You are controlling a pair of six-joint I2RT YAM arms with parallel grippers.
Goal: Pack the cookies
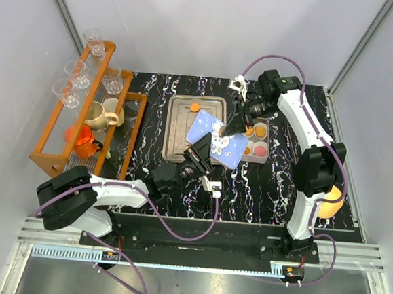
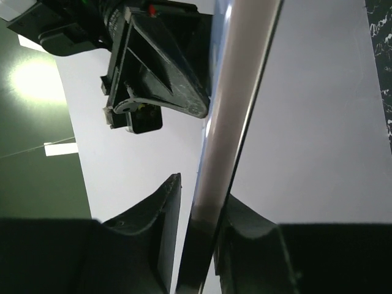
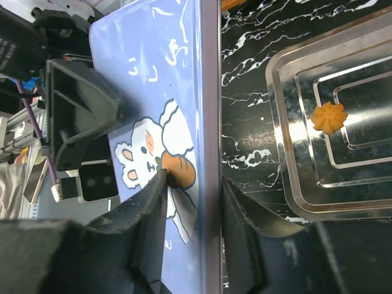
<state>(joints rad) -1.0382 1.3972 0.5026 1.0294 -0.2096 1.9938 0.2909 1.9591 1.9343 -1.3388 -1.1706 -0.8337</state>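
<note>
A blue lid with a rabbit picture (image 1: 217,143) hangs tilted between both grippers, next to the open box (image 1: 268,143). The box holds round orange cookies (image 1: 259,131) and a pink one (image 1: 257,150) in paper cups. My right gripper (image 1: 226,130) is closing on the lid's far edge (image 3: 153,79), the gripper itself (image 3: 195,179) pinching at the carrot picture. My left gripper (image 1: 197,155) straddles the lid's near edge (image 2: 226,122); in its wrist view the gripper (image 2: 205,190) shows a thin gap beside one finger. A flower-shaped cookie (image 1: 195,107) (image 3: 329,117) lies on the steel tray (image 1: 176,104).
A wooden rack (image 1: 84,104) with glasses and mugs stands at the left. A yellow-orange lump (image 1: 328,202) lies at the right edge by the right arm. The tray's rim (image 3: 288,67) is just behind the lid.
</note>
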